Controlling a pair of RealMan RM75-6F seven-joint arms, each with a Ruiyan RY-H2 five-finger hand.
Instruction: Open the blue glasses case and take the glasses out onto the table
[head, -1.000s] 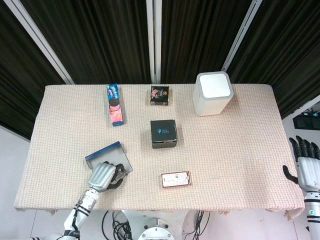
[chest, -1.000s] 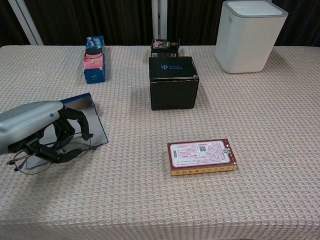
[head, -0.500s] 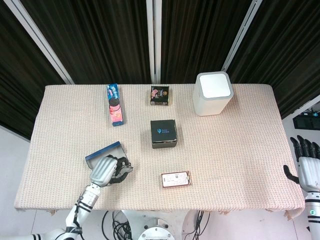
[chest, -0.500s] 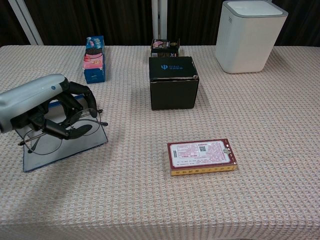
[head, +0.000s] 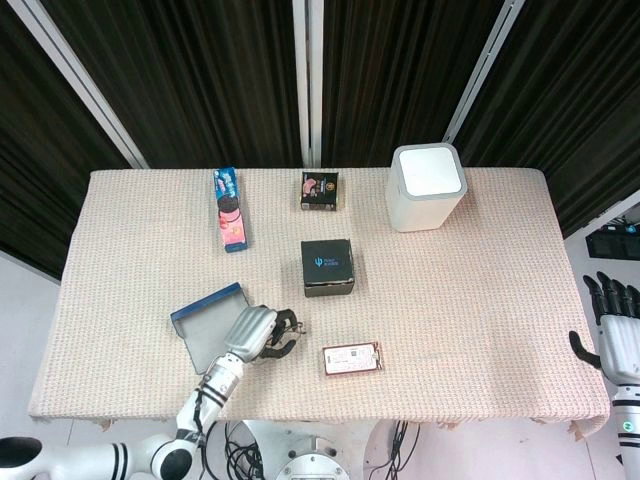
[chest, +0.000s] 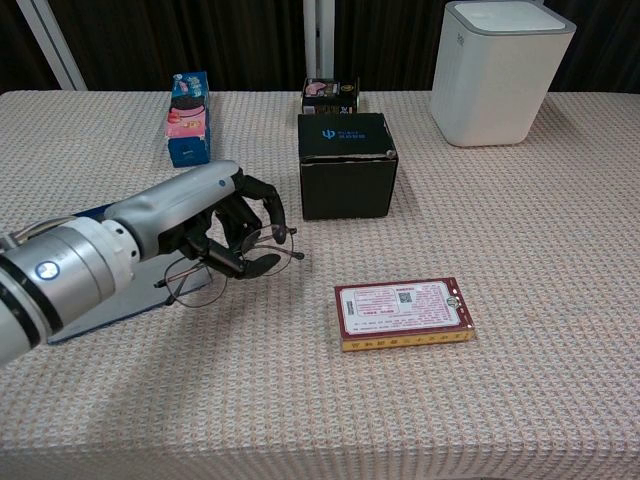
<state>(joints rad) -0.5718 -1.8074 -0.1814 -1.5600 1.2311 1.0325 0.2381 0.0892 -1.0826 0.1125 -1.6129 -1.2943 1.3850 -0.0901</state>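
Gripping a pair of thin-framed glasses in its curled dark fingers, the robot's left hand holds them just above the woven tabletop, to the right of the blue glasses case and clear of it. That case lies open near the front-left edge, its shallow grey interior facing up, partly hidden behind the silver forearm in the chest view. From overhead, the left hand sits between the case and a flat red-bordered box, with the glasses jutting from the fingertips toward the middle of the tabletop. The red-bordered box lies well apart from the lenses. Behind it stands a black cube-shaped box with a blue logo on top. Along the far edge are a blue and pink cookie package, a small dark snack box and a white lidded bin. The right hand hangs off the right edge of the tabletop, fingers apart and holding nothing
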